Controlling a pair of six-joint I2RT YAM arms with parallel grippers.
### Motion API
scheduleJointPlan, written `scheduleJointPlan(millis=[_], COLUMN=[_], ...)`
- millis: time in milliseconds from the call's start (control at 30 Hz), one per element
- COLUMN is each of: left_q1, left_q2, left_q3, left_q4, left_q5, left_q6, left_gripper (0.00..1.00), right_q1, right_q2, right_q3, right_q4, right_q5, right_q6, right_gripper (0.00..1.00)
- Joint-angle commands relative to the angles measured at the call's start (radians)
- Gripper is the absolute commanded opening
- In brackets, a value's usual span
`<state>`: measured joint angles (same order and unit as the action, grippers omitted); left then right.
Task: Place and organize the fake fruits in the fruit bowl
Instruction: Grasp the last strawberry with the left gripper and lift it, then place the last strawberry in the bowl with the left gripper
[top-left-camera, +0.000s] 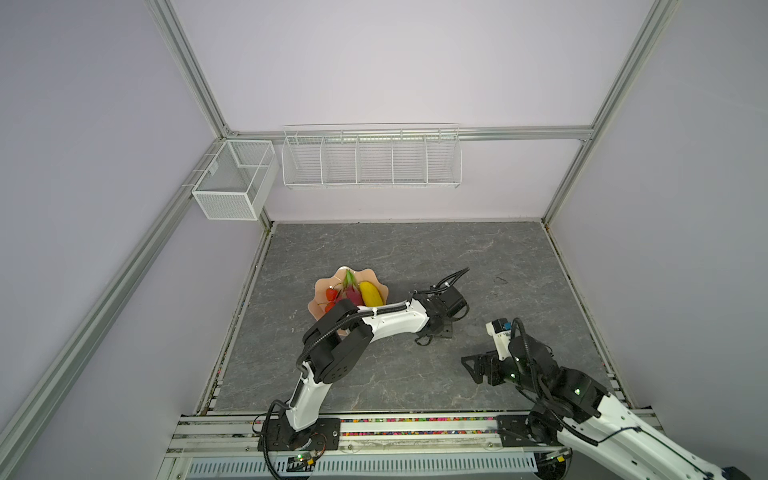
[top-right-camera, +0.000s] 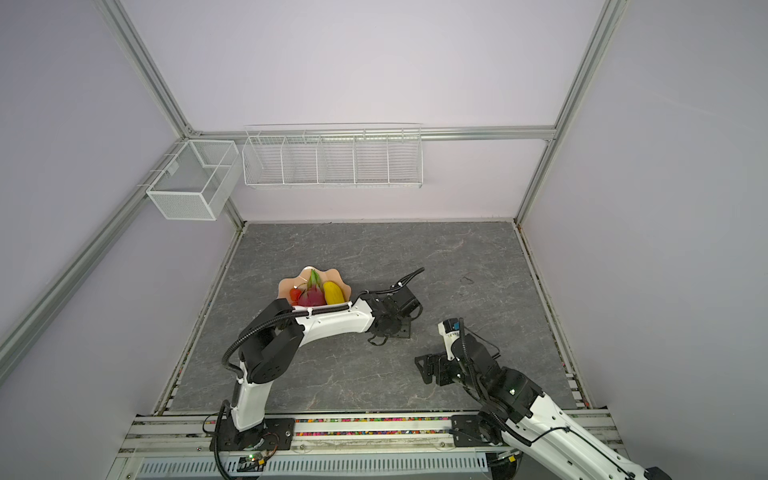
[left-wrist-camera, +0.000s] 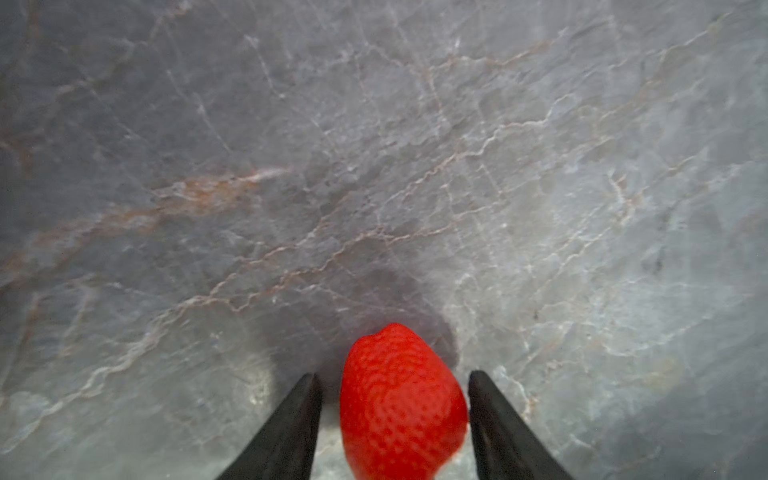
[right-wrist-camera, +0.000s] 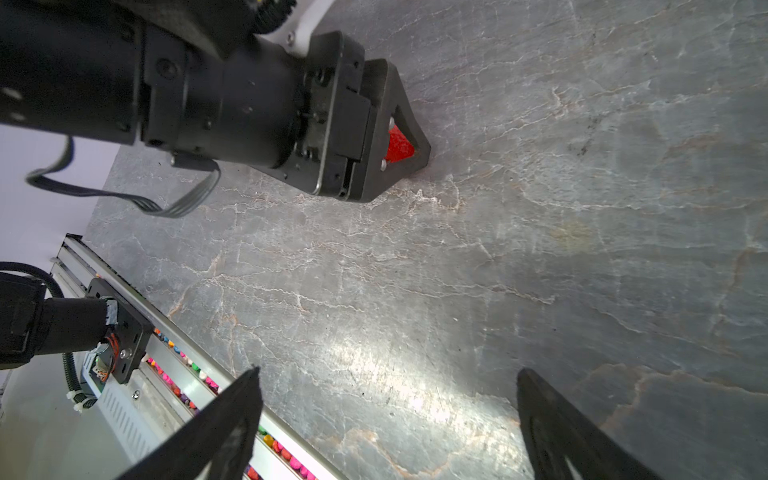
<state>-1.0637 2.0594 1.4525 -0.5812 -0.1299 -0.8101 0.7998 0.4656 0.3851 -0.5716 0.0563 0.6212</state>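
Both arms have white smooth shells (top-left-camera: 395, 322), black round joint housings (top-left-camera: 338, 361) and black ribbed cable hoses (top-left-camera: 390, 308); small green lights (top-left-camera: 577, 391) shine on the right arm (top-left-camera: 623, 419).

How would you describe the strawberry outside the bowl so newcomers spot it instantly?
On the grey marble tabletop, look right of the peach fruit bowl, under the left end effector. The strawberry lies between its fingers, the only fruit outside the bowl.
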Motion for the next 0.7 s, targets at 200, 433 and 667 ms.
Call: scheduleJointPlan(millis=[200, 433, 667], left_q1=[-0.002, 0.09, 0.324], left_q2=[-0.132, -0.497, -0.917], left_q3=[-0.014, -0.204, -0.534], left_q4=[-0.058, -0.145, -0.258], left_q5=[-0.106, -0.226, -0.268], left_q6=[-0.008, 0.0, 0.025], left_gripper=[0.4, 0.37, 0.37], right_q1=[-0.005, -0.005, 0.0], right_q2=[0.061, 0.212, 0.334], right_q3=[0.01, 0.052, 0.098], right_q4=[0.076, 0.184, 0.331], right_q5=[0.003, -0.045, -0.161], right_q6=[-0.016, -0.045, -0.081], right_gripper=[0.96, 0.96, 0.97])
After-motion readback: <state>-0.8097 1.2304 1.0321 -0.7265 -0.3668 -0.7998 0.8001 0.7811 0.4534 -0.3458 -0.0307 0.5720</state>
